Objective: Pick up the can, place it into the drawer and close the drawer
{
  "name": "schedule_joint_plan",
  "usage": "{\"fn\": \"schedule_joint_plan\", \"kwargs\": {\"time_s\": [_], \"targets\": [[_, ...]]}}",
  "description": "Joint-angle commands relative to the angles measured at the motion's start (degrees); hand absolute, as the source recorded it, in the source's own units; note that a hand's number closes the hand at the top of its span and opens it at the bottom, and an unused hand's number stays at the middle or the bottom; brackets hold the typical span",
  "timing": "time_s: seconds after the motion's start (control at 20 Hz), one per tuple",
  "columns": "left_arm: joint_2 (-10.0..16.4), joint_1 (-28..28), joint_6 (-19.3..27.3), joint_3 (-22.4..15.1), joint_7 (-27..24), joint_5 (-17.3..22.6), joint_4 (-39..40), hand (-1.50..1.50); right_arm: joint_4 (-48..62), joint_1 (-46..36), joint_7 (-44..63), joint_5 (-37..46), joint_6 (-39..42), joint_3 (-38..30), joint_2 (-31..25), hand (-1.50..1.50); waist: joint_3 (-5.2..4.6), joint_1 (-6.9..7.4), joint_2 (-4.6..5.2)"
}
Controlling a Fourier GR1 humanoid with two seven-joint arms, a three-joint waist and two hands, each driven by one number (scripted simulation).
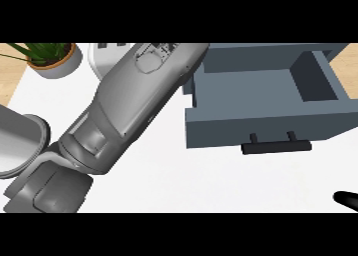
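Drawer [270, 127] stands open, handle [276, 146] toward the lower edge; right hand [353, 201] barely shows, state untellable

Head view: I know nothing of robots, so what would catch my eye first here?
A big grey forearm slants across the white counter, from the lower left up to the top middle. To its right a blue-grey drawer stands open, with nothing showing inside and its black handle at the front. A potted plant sits in the top left corner.
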Motion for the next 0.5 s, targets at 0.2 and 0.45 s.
{"fn": "schedule_joint_plan", "kwargs": {"time_s": [0.2, 0.45], "targets": [[-0.01, -5.46, 3.12, -4.44, -1.29, 2.95, 7.34, 1.5, 0.07, -2.46, 1.65, -0.64, -0.73, -1.04, -1.37, -1.5, 0.03, -0.81, 0.14], [-0.01, -5.77, 8.16, -4.69, -5.01, 4.95, 10.96, -1.5, 0.58, -4.33, 3.0, 0.26, -0.01, 0.78, -2.51, -1.5, 0.07, -2.51, 0.77]]}}
